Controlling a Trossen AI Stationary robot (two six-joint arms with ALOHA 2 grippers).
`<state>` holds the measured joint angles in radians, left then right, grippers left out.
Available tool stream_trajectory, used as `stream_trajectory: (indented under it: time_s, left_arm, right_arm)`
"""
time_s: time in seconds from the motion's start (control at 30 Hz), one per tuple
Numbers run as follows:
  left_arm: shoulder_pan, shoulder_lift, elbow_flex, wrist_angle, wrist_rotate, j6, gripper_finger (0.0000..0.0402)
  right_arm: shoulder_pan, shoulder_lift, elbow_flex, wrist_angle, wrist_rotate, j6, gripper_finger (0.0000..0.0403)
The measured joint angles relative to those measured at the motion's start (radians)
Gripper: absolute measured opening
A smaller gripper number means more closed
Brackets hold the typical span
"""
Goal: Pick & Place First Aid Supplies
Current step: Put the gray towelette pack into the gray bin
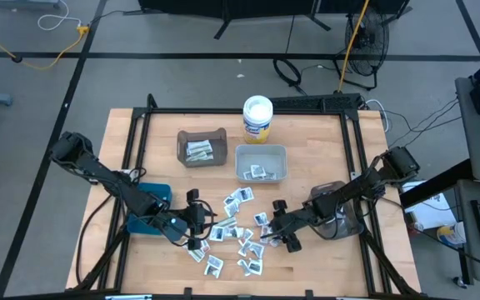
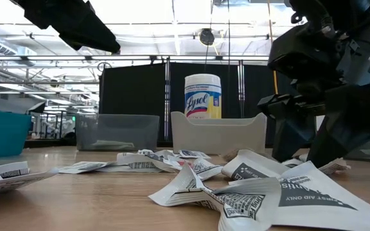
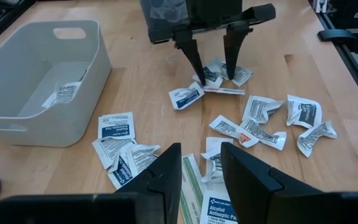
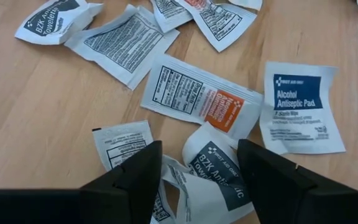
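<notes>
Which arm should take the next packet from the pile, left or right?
Probably right. The right pincer is down over the pile, its open fingers straddling a dark-printed BZK packet. The left pincer hangs above packets with nothing between its fingers.

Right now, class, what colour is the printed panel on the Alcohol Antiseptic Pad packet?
Blue, on a white Alcohol Antiseptic Pad packet; the right wrist view shows it best.
</notes>
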<state>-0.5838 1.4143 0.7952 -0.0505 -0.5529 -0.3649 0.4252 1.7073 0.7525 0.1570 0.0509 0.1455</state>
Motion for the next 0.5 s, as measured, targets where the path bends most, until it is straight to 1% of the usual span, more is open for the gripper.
stream_trajectory:
  time_s: [0.5]
  left_arm:
    - [0.0,0.0,0.0,-0.001,-0.021,0.0,0.0118]
  right_arm:
    - [0.002,-0.013,-0.002,-0.003,0.0,-0.027,0.0151]
